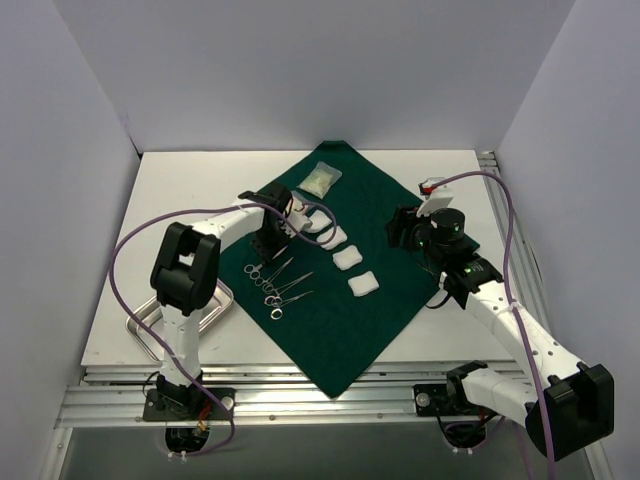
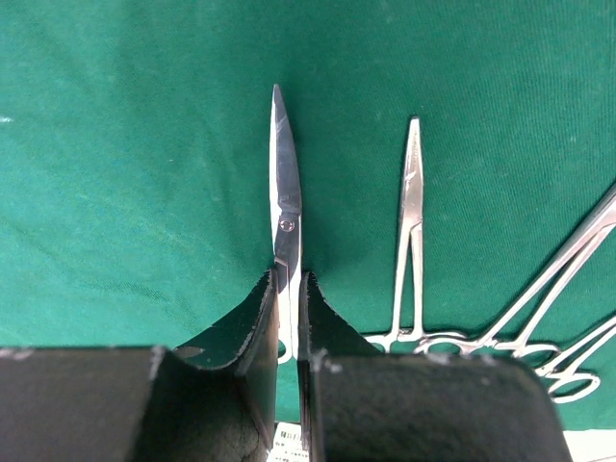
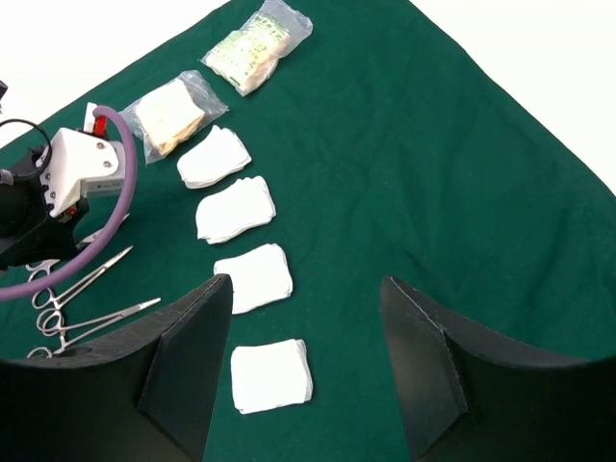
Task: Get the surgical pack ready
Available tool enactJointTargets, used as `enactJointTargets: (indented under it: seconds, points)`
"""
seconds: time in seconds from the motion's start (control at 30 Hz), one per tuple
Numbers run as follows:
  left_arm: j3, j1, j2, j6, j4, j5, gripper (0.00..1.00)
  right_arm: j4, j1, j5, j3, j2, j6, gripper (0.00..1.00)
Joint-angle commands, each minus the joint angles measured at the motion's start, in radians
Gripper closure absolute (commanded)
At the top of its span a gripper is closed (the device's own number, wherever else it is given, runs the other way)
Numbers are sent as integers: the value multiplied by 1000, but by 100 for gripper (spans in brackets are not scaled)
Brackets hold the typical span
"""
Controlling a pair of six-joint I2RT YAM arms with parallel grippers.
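The dark green drape (image 1: pixel 340 320) lies spread like a diamond. My left gripper (image 2: pixel 287 279) is shut on a pair of steel scissors (image 2: pixel 286 183) just behind the pivot, with the blades pointing away, low over the cloth. A steel clamp (image 2: pixel 412 221) and further instruments (image 2: pixel 568 260) lie to its right. In the top view the left gripper (image 1: pixel 263 248) is over the instrument row (image 1: pixel 278 290). My right gripper (image 3: pixel 306 289) is open and empty above the drape, beside a row of white gauze pads (image 3: pixel 253 277). Two clear packets (image 3: pixel 173 114) (image 3: pixel 258 43) lie beyond them.
The steel tray (image 1: pixel 228 300) sits on the white table left of the drape, partly under the left arm. The left arm's purple cable (image 3: pixel 96 241) loops near the instruments. White walls enclose the table on three sides.
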Motion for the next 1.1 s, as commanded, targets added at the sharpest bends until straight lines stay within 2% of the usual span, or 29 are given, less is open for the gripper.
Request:
enactJointTargets:
  seconds: [0.0,0.5,0.6,0.77,0.87,1.07]
  points:
    - [-3,17,-71,-28,70,-1,98,11,6,6,37,1,-6,41]
    - [12,43,-149,-26,57,3,98,6,7,8,29,-13,-3,41]
    - [24,69,-215,-21,11,6,98,2,7,5,31,-15,4,41]
    - [-66,219,-455,52,-99,83,98,18,10,-9,17,-34,13,41]
    - [-170,343,-601,141,-177,115,98,37,15,-15,5,-34,16,41]
    - [-427,502,-813,322,-266,92,98,70,29,-32,8,-2,20,41]
